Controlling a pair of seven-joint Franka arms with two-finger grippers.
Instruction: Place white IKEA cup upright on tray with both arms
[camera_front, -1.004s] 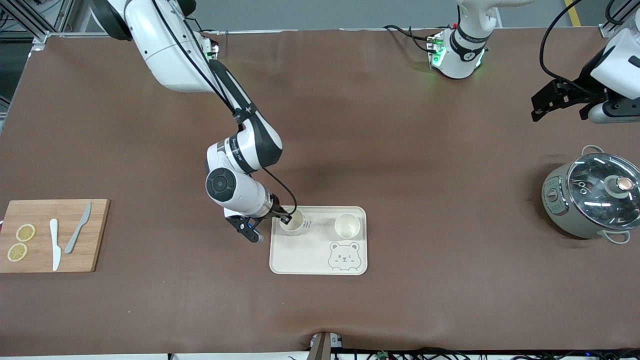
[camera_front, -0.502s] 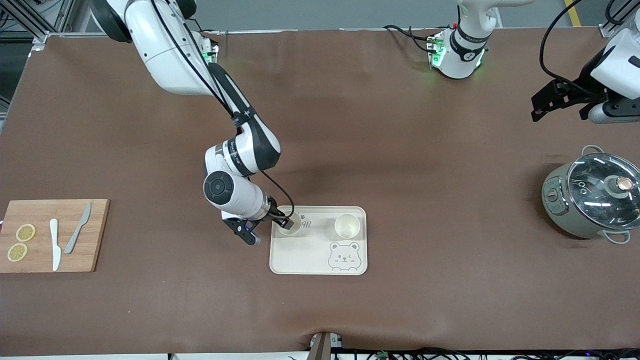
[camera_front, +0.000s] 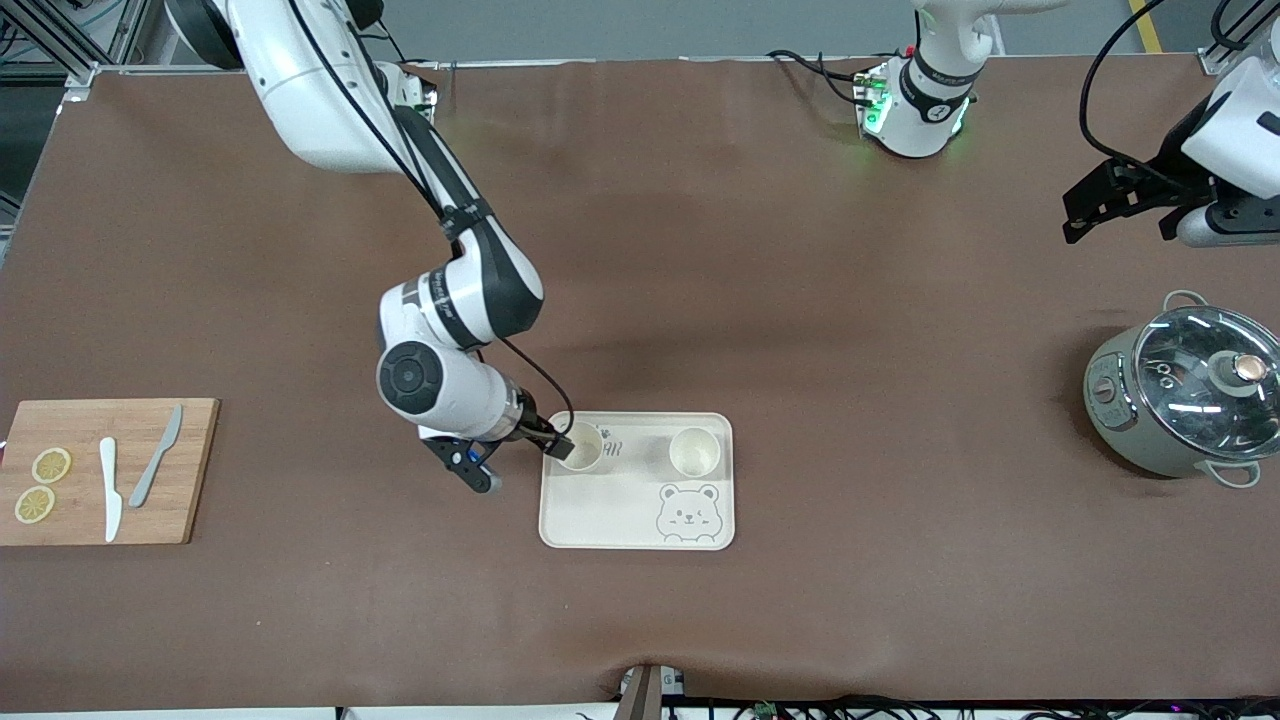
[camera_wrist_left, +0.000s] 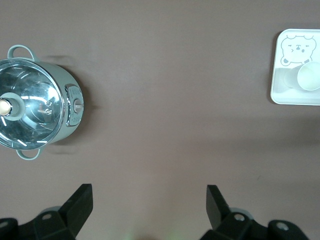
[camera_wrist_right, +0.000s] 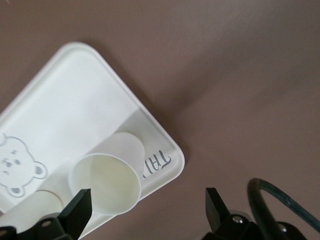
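The cream bear tray (camera_front: 600, 510) lies on the brown table, nearer the front camera. Two white cups stand upright on it, open mouths up: one (camera_front: 585, 447) toward the right arm's end, the other (camera_front: 695, 452) beside it. My right gripper (camera_front: 518, 462) hangs open just off the tray's edge, one finger beside the first cup (camera_wrist_right: 107, 182) and nothing between its fingers (camera_wrist_right: 147, 202). The second cup (camera_wrist_right: 30, 212) shows partly in that wrist view. My left gripper (camera_front: 1115, 215) waits open above the table at the left arm's end, empty (camera_wrist_left: 149, 200), and sees the tray (camera_wrist_left: 300, 95) from far off.
A wooden cutting board (camera_front: 80, 420) with lemon slices and two knives lies at the right arm's end. A grey-green pot with a glass lid (camera_front: 1185, 390) stands at the left arm's end, under the left gripper's side (camera_wrist_left: 35, 117).
My right gripper has opened, let go of the cup on the tray, and drawn back toward the right arm's end. The cup stays upright. The left arm has not moved.
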